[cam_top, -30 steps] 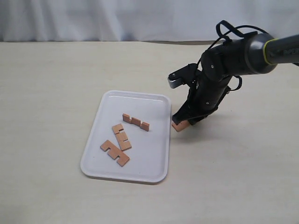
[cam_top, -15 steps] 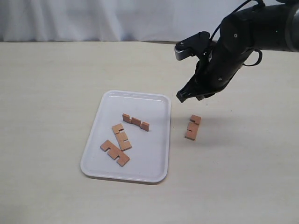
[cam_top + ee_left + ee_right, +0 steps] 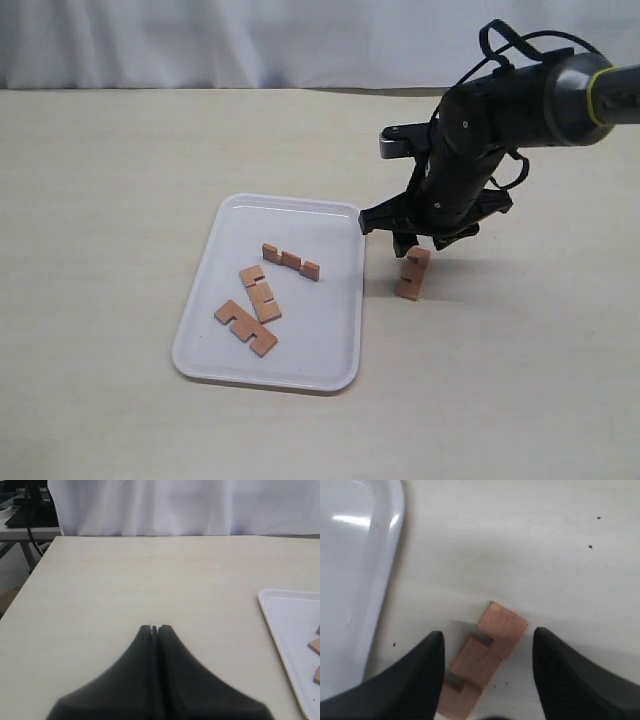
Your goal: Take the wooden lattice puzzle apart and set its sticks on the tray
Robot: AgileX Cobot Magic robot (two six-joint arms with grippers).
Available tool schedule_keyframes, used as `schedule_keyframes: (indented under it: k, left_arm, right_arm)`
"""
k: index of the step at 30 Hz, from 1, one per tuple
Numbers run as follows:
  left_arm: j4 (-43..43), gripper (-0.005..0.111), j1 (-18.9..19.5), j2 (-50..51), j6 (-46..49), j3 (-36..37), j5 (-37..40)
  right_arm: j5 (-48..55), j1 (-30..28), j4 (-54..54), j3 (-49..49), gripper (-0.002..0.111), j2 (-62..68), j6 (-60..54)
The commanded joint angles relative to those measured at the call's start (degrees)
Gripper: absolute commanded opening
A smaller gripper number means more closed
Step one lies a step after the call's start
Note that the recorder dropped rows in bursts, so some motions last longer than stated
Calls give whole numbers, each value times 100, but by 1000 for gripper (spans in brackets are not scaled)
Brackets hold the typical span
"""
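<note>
Lowered again since half a second ago, the right gripper (image 3: 487, 636) now straddles the last stick (image 3: 411, 273), its fingers spread apart on either side. White tray (image 3: 335, 330) sits mid-bench (image 3: 120, 150) toward the near edge, holding three sticks (image 3: 260, 294). That last stick lies flat just outside the tray's rim on the right-edge side, long axis running roughly far edge to near edge, slightly skewed between the fingers. Left gripper (image 3: 155, 628) is pressed together, empty, farther off.

Under your right claw (image 3: 487, 640) there's pale beige worktop (image 3: 120, 200), a few dark specks (image 3: 590, 546) near it, and a white curtain (image 3: 250, 40) hanging well beyond the claw.
</note>
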Motion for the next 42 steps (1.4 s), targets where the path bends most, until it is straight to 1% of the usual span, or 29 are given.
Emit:
schedule_keyframes:
  k: [1,12,14,18,23,32,37,42]
  left_arm:
    - [3,0,-43,-15,11,18,-34]
    - [3,0,-43,-15,11,18,-34]
    - [3,0,-43,-15,11,18,-34]
    - [3,0,-43,-15,11,18,-34]
    - [3,0,-43,-15,11,18,-34]
    - [3,0,-43,-15,11,18,-34]
    - [3,0,-43,-15,11,18,-34]
    - [3,0,-43,-15,11,18,-34]
  right_arm:
    - [-132,4,-242,20,51,72,214]
    - [-145,4,-242,20,51,312,229]
    - [-134,4,-242,20,45,312,229]
    - [-109,4,-242,20,24,344,218]
    - [-84,4,-242,20,5,407,-56]
    - [-127,4,-417,-2,4,-197,-279]
    - [-109,4,-279,-2,4,-618,-734]
    - [-32,4,-267,9,5,-527,-569]
